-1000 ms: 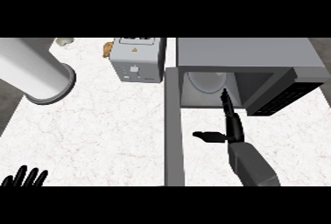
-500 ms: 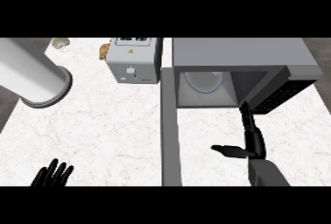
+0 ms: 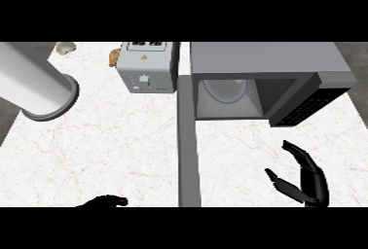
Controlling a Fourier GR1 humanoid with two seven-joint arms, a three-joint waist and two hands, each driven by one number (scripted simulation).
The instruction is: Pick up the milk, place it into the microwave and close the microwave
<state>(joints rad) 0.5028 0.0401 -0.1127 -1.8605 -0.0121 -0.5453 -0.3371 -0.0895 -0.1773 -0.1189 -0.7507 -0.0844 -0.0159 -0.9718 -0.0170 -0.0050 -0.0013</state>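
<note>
The microwave (image 3: 262, 80) stands at the back right of the bench (image 3: 122, 141), its cavity open and showing a pale round plate (image 3: 226, 90) inside. Its door (image 3: 188, 146) swings out toward the viewer, seen edge-on as a long grey bar running down to the lower edge.

No milk shows anywhere on the bench. It may sit deep in the cavity out of sight, but that cannot be told from this angle. If it is inside, placing is done and only closing the door is left.

The right hand (image 3: 307, 181) hangs low at the right, well apart from the microwave and to the right of the door, fingers (image 3: 296, 154) straight and spread from the thumb, holding nothing. The left hand (image 3: 104, 201) peeks in at the lower edge, left of the door; its fingers look curled and empty.

A toaster (image 3: 147, 65) stands just beside the microwave, with a large grey cylinder (image 3: 32, 82) at the far left.
</note>
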